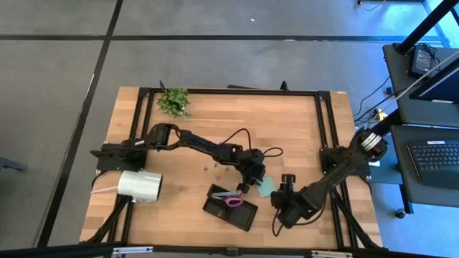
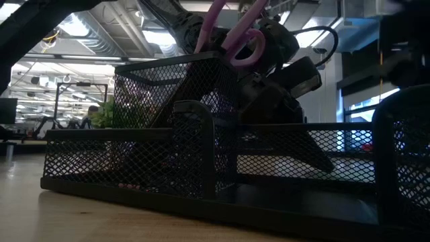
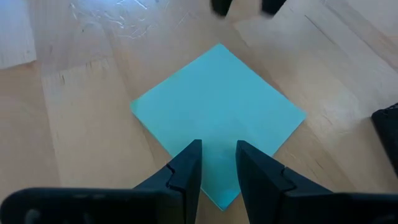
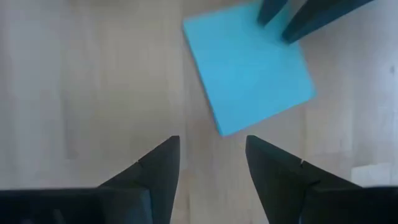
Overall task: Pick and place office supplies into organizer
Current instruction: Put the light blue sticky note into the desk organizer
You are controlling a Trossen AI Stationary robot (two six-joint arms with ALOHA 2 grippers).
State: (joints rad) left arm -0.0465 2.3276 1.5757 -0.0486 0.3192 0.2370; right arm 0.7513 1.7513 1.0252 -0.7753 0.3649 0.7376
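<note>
Directly under left tool (image 3: 218, 163): sticky-note pad (image 3: 217, 118)

The left arm reached across the table's middle, its left gripper (image 3: 217, 165) pointing down with fingers slightly parted. The right arm angled in from the far side, the right gripper (image 4: 211, 158) spread wider, nothing held.

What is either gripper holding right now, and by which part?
Nothing is held. The left gripper hangs open over the sticky-note pad, which lies flat on the table. The right gripper is open beside the pad, with bare wood between its fingers.
</note>
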